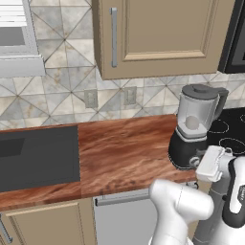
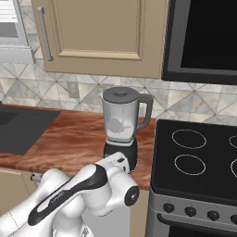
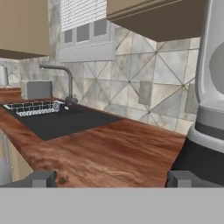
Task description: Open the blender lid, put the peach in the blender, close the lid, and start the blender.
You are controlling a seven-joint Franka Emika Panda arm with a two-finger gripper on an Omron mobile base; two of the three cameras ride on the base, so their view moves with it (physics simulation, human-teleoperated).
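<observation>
The gripper (image 3: 111,178), fingertips spread, sits low beside the blender (image 2: 121,129), whose front knob is in view; the peach (image 1: 192,123) shows pale inside under the closed blender lid (image 2: 120,94).

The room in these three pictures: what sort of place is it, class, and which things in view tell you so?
A home kitchen, rendered rather than real. A blender stands on a wooden counter beside a black stove top. A sink with a tap is set into the counter under tiled walls and beige cabinets.
</observation>
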